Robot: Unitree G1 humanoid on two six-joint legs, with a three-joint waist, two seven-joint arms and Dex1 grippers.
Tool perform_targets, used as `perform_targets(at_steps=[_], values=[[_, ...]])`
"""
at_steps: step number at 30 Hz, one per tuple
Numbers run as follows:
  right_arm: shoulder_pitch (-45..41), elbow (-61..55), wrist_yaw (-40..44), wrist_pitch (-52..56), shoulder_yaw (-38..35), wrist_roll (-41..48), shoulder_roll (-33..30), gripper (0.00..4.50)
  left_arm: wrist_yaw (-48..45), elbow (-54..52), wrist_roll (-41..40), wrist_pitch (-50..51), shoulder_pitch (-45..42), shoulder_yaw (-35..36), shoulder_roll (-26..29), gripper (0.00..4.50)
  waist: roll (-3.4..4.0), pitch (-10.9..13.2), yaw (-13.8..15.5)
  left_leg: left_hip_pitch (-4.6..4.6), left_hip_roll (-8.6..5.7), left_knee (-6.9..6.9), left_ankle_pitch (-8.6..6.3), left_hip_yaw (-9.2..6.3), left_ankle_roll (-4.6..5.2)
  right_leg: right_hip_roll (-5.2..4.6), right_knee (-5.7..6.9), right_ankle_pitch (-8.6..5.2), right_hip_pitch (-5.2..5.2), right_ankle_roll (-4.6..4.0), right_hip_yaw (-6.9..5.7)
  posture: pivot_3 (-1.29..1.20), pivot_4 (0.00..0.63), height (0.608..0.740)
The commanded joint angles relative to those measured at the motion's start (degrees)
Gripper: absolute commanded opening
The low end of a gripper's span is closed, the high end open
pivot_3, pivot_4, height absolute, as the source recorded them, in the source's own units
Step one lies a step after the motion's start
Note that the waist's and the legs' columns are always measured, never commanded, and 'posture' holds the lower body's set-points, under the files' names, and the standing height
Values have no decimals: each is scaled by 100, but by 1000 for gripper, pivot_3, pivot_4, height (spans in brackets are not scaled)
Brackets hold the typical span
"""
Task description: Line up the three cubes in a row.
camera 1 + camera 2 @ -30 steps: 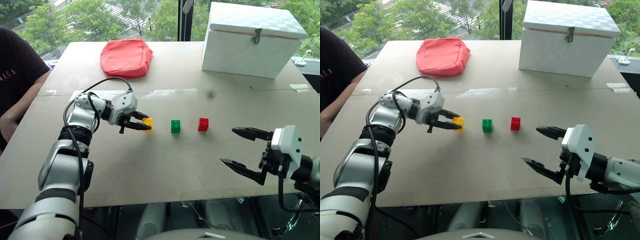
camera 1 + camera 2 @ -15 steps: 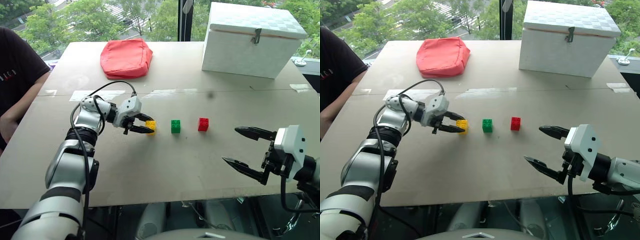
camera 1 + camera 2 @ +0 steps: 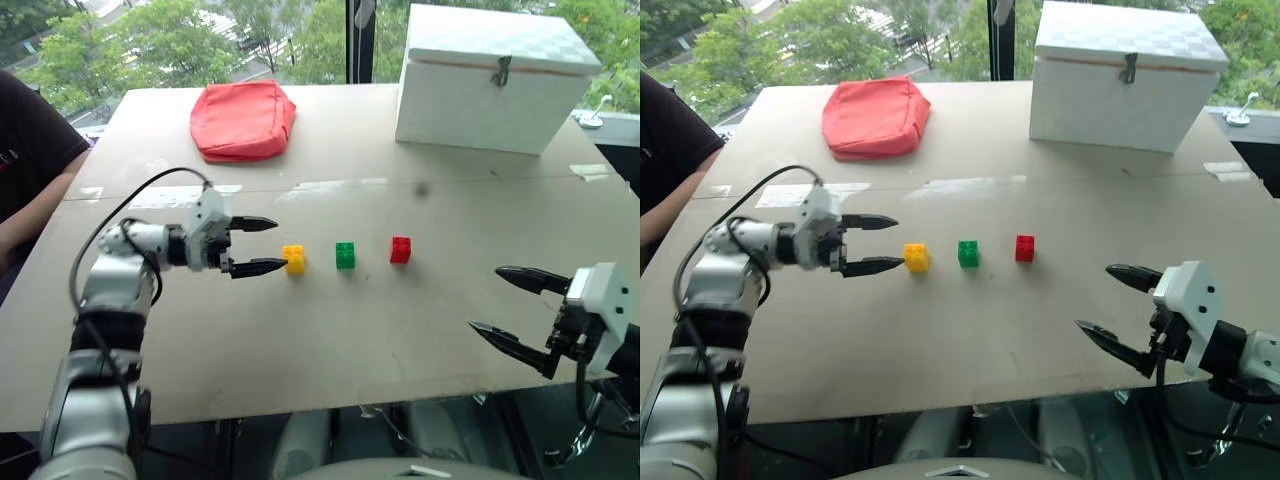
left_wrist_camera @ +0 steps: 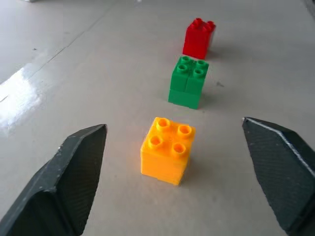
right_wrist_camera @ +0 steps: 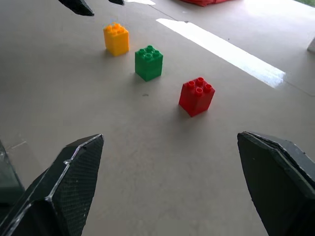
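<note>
Over on the table (image 3: 330,340) the three cubes sit in a neat row: yellow cube (image 3: 294,259), green cube (image 3: 345,254), red cube (image 3: 401,249), small gaps between them, none touching. Left gripper (image 3: 258,246) is spread wide, fingertips just beside the yellow one but not touching it, holding nothing. Right gripper (image 3: 510,303) hangs near the front edge, well apart from the red cube, fingers wide apart too and empty. Red pouch (image 3: 241,118) and white box (image 3: 490,78) sit at the far side.
</note>
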Motion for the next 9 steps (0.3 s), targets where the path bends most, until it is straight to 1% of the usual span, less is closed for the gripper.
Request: perform_targets(at_steps=[1,3,5,6,7,9], values=[[229,293,294,-351,-379,-190,71,4500,1103,-1815,-534,803,1299,1047,-235,4477,1,1,41,0,0,1,-1,-2,-1,-1,-1,0,0,0,-1,0,150,740],[329,496,406,-471,-441,-289,103,4500,1470,-2341,-691,959,2008,1404,-441,4477,0,0,104,4,0,1,-1,-5,-2,-5,-2,-25,3,-4,-7,0,150,740],[352,761,410,-632,-445,-472,160,4500,1682,-2625,-703,914,2753,1687,-676,4477,3,-6,164,14,3,4,-1,-4,-4,-10,-2,-26,10,-4,-21,0,150,740],[357,845,437,-677,-457,-505,170,4500,1737,-2714,-709,876,2999,1753,-743,4477,7,-8,169,22,4,6,-3,-2,-7,-14,-1,-27,18,-4,-26,0,150,740],[343,930,482,-717,-470,-519,165,4500,1804,-2787,-722,856,3124,1747,-770,4477,9,-7,179,30,5,6,-14,1,-26,-16,-2,-29,29,-3,-28,0,150,740],[345,1064,562,-796,-497,-543,171,4500,1887,-2816,-714,728,3356,1781,-835,4477,9,-7,192,36,7,7,-17,3,-31,-18,-2,-30,37,-4,-38,0,150,740]])
